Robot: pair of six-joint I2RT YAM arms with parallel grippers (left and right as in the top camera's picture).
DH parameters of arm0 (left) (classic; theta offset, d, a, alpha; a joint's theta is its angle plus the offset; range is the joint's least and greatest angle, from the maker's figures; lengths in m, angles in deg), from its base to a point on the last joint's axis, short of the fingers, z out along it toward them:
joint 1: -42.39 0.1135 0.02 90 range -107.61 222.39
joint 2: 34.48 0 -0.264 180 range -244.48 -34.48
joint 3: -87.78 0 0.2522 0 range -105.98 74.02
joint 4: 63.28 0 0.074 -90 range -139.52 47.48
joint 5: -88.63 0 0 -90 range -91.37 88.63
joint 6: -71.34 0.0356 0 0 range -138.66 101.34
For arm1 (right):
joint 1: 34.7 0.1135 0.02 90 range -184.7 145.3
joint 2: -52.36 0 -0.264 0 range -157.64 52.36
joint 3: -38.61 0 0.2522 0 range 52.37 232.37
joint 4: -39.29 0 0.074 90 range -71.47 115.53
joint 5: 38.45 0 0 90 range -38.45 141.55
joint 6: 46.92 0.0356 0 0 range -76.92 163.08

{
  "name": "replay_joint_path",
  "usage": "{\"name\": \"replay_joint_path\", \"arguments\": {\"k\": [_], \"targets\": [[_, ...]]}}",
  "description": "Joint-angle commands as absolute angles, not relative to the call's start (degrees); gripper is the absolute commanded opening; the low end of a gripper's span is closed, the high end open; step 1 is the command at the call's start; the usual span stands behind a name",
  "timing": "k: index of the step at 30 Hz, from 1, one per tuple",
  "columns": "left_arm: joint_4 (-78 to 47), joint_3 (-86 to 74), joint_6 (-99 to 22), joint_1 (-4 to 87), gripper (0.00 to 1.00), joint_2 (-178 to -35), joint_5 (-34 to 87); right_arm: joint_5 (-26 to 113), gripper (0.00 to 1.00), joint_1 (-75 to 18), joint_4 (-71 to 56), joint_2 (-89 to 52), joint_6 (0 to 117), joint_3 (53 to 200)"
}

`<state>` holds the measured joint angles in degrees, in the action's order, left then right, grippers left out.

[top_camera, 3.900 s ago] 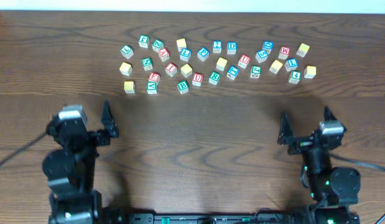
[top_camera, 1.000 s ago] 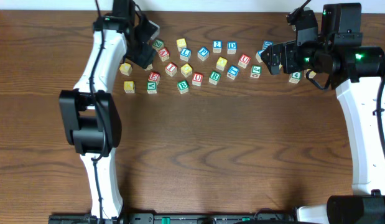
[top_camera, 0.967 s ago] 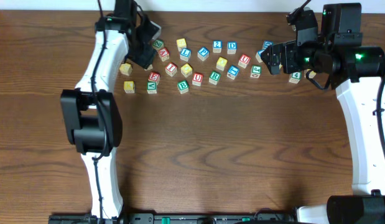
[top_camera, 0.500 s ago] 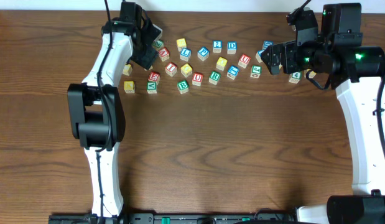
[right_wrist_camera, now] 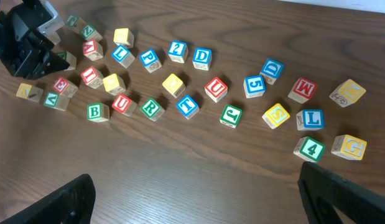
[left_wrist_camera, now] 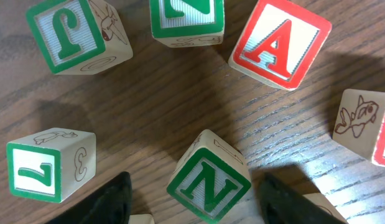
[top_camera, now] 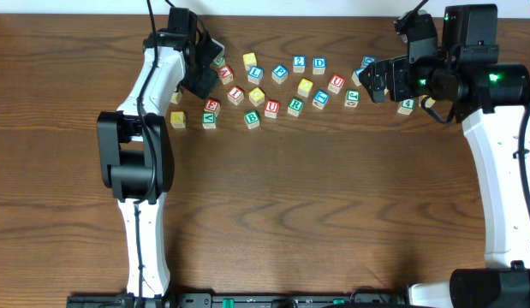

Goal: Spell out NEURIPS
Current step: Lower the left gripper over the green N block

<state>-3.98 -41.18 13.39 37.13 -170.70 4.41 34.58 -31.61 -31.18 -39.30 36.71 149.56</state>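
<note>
Brown wood-grain table (top_camera: 333, 214) carries the cube scatter along its far edge.

Overhead view: my left gripper (top_camera: 199, 77) sits over the left end of the scatter. My right gripper (top_camera: 373, 83) hangs at the right end, near the red U cube (top_camera: 336, 83). The left tool hides the green N cube (left_wrist_camera: 208, 180) here, so I cannot check alignment from above.

Left wrist view: the green N cube lies on the table directly between the two dark fingers (left_wrist_camera: 108, 199). They are spread, one on either side of it, and grip nothing. The cube is turned corner-on to the closing line. I judge the pads would meet edges, not flat faces, so rotate the wrist before closing. The red A cube (left_wrist_camera: 279, 40) lies beyond, apart from the fingers.

Right wrist view: the right fingers (right_wrist_camera: 68, 199) stand wide apart and empty. Only this view shows the remaining letters together: green R cube (right_wrist_camera: 152, 107), blue P cube (right_wrist_camera: 150, 58), yellow S cube (right_wrist_camera: 276, 115). The left arm is nearer N and the right arm is nearer S.
</note>
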Motion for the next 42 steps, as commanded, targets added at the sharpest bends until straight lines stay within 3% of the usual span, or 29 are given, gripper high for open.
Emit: {"name": "replay_joint_path", "arguments": {"k": [1, 38, 42], "targets": [[-4.2, -40.8, 14.3, 37.3, 0.60, -171.7, 4.0, 34.0, 0.99, -31.6, -31.3, -39.2, 36.1, 150.8], [-6.8, -38.7, 14.1, 37.2, 0.56, -171.8, 6.3, 34.0, 0.99, -31.6, -31.3, -39.3, 36.1, 150.8], [-6.8, -38.5, 14.1, 37.2, 0.50, -171.8, 6.3, 34.0, 0.99, -31.6, -31.3, -39.3, 36.1, 150.8]]}}
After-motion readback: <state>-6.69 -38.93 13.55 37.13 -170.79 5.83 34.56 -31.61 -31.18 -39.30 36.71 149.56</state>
